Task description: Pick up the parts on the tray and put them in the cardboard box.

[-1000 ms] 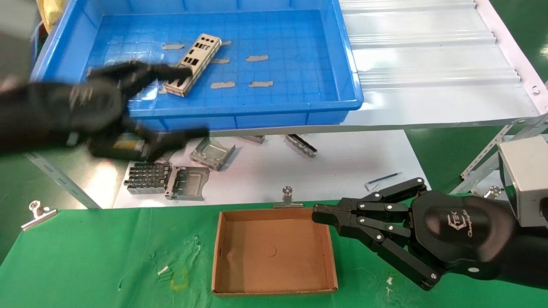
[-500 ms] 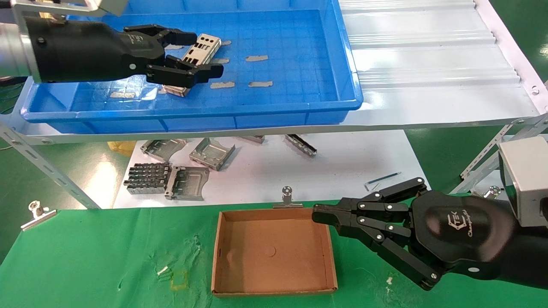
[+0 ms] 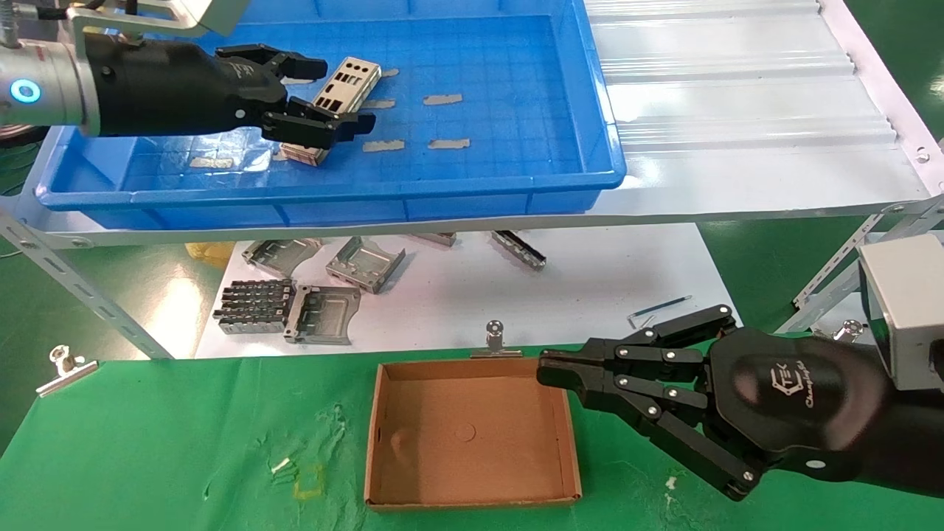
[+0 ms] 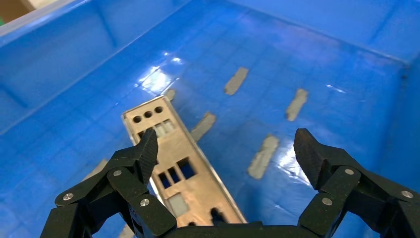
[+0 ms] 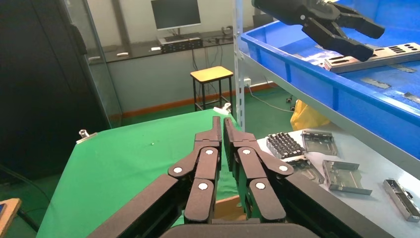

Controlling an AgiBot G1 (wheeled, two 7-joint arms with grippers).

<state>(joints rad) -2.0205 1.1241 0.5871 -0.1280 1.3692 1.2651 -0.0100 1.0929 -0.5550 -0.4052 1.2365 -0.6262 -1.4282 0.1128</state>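
One silver part (image 3: 348, 82) lies flat on the floor of the blue tray (image 3: 332, 195), left of its middle. My left gripper (image 3: 346, 94) is open and hovers just above the part, with one finger on each side of it. In the left wrist view the part (image 4: 183, 168) lies under the left fingertip, with the gripper (image 4: 226, 139) wide open over the tray floor (image 4: 322, 59). The cardboard box (image 3: 442, 457) sits empty on the green cloth. My right gripper (image 3: 546, 369) is shut and empty at the box's far right corner. It also shows in the right wrist view (image 5: 221, 121).
Grey tape strips (image 3: 442, 99) are stuck to the tray floor. Chunky grey brackets (image 3: 324, 313) lie on the white sheet below the shelf. A white corrugated sheet (image 3: 737, 96) lies right of the tray. Binder clips (image 3: 495, 339) hold the green cloth.
My left arm has risen from in front of the tray and come in over the part, then settled there. The right arm has not moved.
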